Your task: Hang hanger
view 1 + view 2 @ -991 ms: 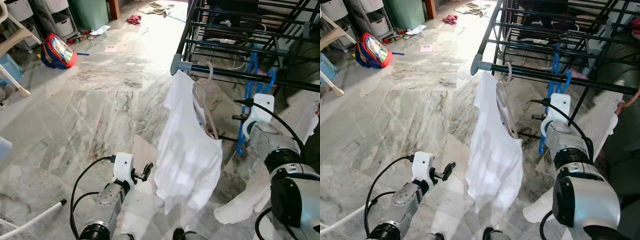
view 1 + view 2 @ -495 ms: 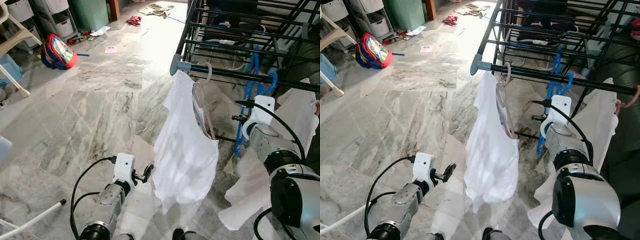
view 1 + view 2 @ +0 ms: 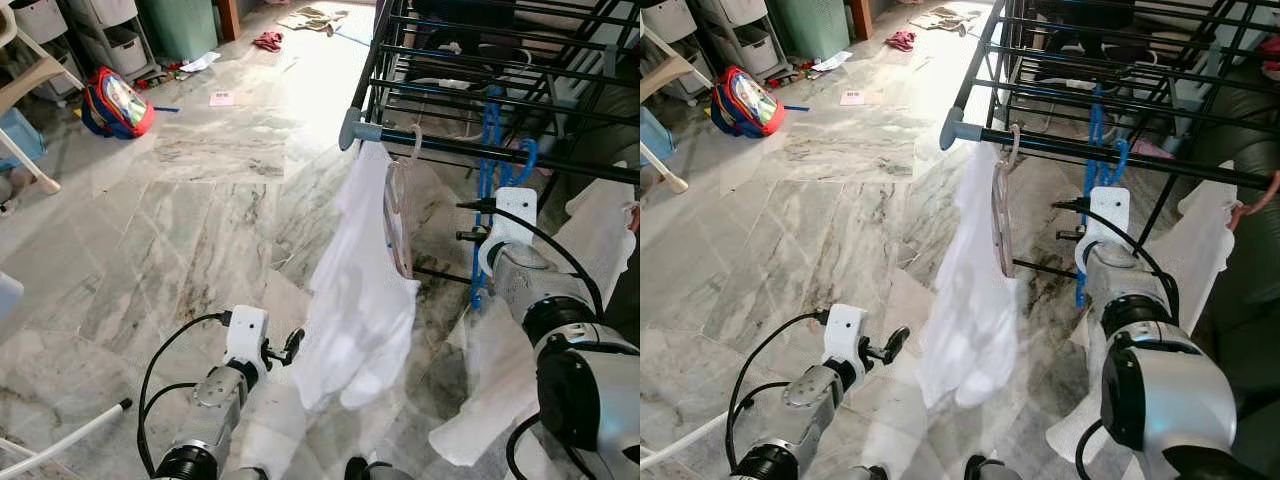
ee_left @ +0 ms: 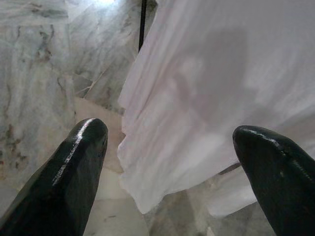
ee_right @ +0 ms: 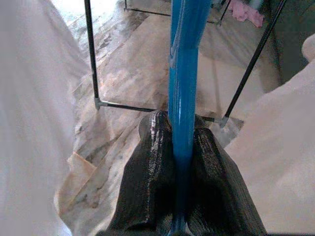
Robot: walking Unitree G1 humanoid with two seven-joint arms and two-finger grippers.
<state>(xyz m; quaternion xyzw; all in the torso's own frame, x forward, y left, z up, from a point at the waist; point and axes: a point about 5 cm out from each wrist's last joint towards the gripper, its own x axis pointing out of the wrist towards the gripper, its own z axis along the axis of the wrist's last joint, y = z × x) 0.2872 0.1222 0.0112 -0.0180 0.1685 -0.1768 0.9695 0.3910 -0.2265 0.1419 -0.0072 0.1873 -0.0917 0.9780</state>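
- Blue hanger: thin, bright blue plastic, hook end up among the black bars of the drying rack, body running downward past the front rail; long axis close to vertical, lower end well above the floor beside the right gripper.
- In the right wrist view, seen as one smooth blue strip rising straight out from between the two black fingers; shape of the whole hanger not visible there, hook visible from the head views alone.
- Right gripper: pads pressed together on the blue hanger, no gap showing on either side of it.
- Just to the robot's left on the same front rail: a pale hanger carrying a white shirt, cloth hanging limp and turned nearly edge-on.
- Left gripper: held low near the hem of the white shirt, fingers spread wide apart, nothing between them; cloth folds close up in the left wrist view, coarser from the head.
- Another white cloth draped low at the robot's right.
- Marble floor around; farther off, a red and blue backpack.
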